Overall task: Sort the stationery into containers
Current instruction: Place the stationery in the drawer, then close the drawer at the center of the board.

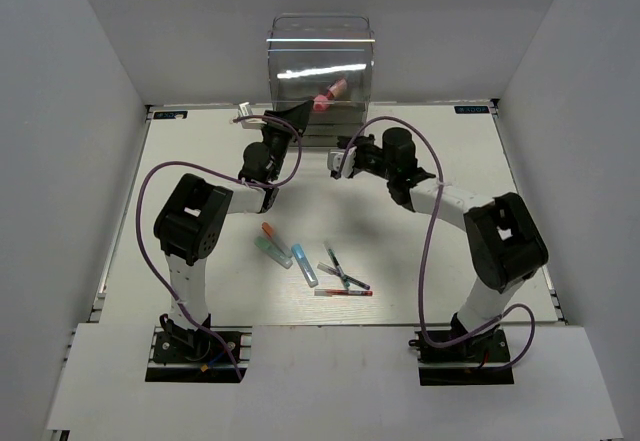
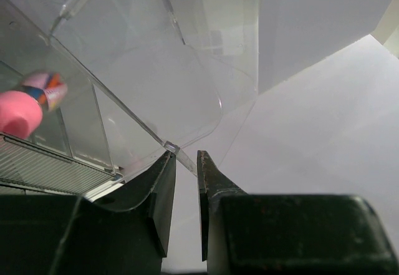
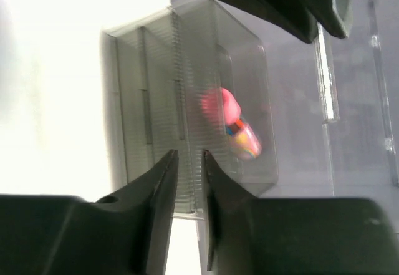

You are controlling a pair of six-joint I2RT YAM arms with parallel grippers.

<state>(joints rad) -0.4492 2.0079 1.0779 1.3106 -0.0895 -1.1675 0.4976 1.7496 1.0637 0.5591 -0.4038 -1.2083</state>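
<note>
The tall transparent box point(image 1: 320, 56) stands at the back centre, with its clear lid raised. The chunky pink-and-red piece point(image 1: 330, 94) lies in the box and also shows in the left wrist view point(image 2: 25, 106) and the right wrist view point(image 3: 235, 124). My left gripper point(image 1: 288, 119) point(image 2: 185, 156) is part open around a thin clear plastic edge point(image 2: 181, 155) at the box's left. My right gripper point(image 1: 340, 161) point(image 3: 190, 156) is moving in front of the box. On the table lie orange- point(image 1: 270, 231), teal- point(image 1: 272, 252) and blue-capped point(image 1: 305, 264) markers.
Thin dark pens point(image 1: 340, 269) and a red pen point(image 1: 343, 292) lie crossed near the front centre. White walls close the table at the back and both sides. Purple cables loop over both arms.
</note>
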